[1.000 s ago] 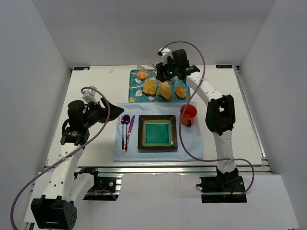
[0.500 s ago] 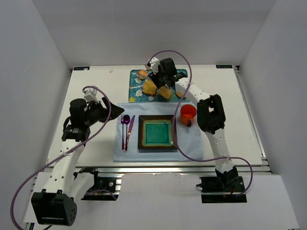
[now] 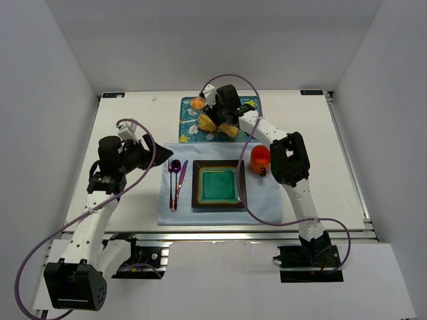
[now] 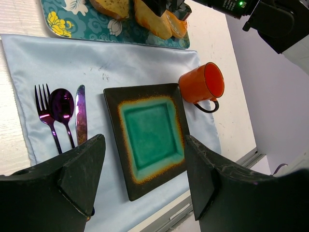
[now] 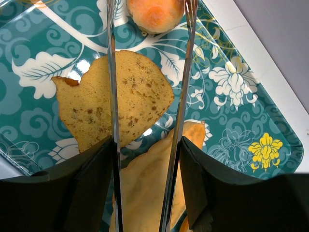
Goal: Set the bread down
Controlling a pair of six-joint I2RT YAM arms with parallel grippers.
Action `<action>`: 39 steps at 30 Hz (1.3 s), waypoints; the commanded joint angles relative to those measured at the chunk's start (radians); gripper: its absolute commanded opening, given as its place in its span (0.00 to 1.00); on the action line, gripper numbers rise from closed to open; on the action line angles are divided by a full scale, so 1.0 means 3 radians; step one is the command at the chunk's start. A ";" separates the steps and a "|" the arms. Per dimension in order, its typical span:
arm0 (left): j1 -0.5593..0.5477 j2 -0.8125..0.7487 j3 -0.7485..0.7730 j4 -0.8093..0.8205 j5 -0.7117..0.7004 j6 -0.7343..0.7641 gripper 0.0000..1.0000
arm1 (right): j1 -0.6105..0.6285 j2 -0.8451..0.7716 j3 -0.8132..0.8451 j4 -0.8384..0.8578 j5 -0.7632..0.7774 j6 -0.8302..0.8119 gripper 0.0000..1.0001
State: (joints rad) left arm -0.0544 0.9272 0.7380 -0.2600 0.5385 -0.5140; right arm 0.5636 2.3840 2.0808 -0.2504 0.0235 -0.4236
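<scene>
- Got the right end effector [image 3: 205, 112] spread wide over the tray [image 5: 227, 121], holding metal tongs atm.
- Find the bun [image 5: 155, 13] at the tray's far end, sat btw the tips of the tongs, just past the flat slice [image 5: 120, 96]; can't tell if touching metal yet.
- Prob lining up for the grab, imo.
- Could squirt out sideways if squeezed off-centre, bc smooth + round.
- Might snag the slice too if dropped too low, w/ both tong arms straddling it.
- Seeing the left end effector [image 4: 145, 183] spread as well, empty, parked left of the plate [image 4: 150, 137]; could get in the way at drop-off.
</scene>
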 commanded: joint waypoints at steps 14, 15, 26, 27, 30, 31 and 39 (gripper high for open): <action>0.0007 0.0054 0.0184 0.0028 0.0036 0.0123 0.75 | 0.0018 0.0045 0.0126 0.0114 0.0111 0.0037 0.59; 0.0007 0.0044 0.0189 0.0013 0.0036 0.0123 0.75 | 0.0018 0.0050 0.0136 0.0104 0.0106 0.0042 0.58; 0.0007 -0.0038 0.0240 -0.0084 0.0015 0.0149 0.75 | 0.0018 0.0117 0.0284 -0.0060 -0.0048 0.0129 0.35; 0.0007 -0.0058 0.0240 -0.0100 0.0010 0.0149 0.75 | 0.0018 0.0097 0.0284 -0.0065 -0.0048 0.0149 0.33; 0.0007 -0.0099 0.0235 -0.0120 -0.0005 0.0144 0.75 | 0.0018 0.0000 0.0284 -0.0045 -0.0190 0.0180 0.25; 0.0007 -0.0115 0.0230 -0.0120 -0.0010 0.0144 0.75 | 0.0018 -0.0031 0.0284 -0.0045 -0.0206 0.0195 0.24; 0.0007 -0.0212 0.0230 -0.0136 -0.0046 0.0134 0.75 | 0.0013 -0.0445 0.0264 -0.0106 -0.0431 0.0384 0.17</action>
State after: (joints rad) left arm -0.0544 0.8925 0.7696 -0.2928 0.5346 -0.4858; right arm 0.5636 2.3844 2.1189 -0.3019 -0.0490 -0.3470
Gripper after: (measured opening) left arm 0.754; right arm 0.378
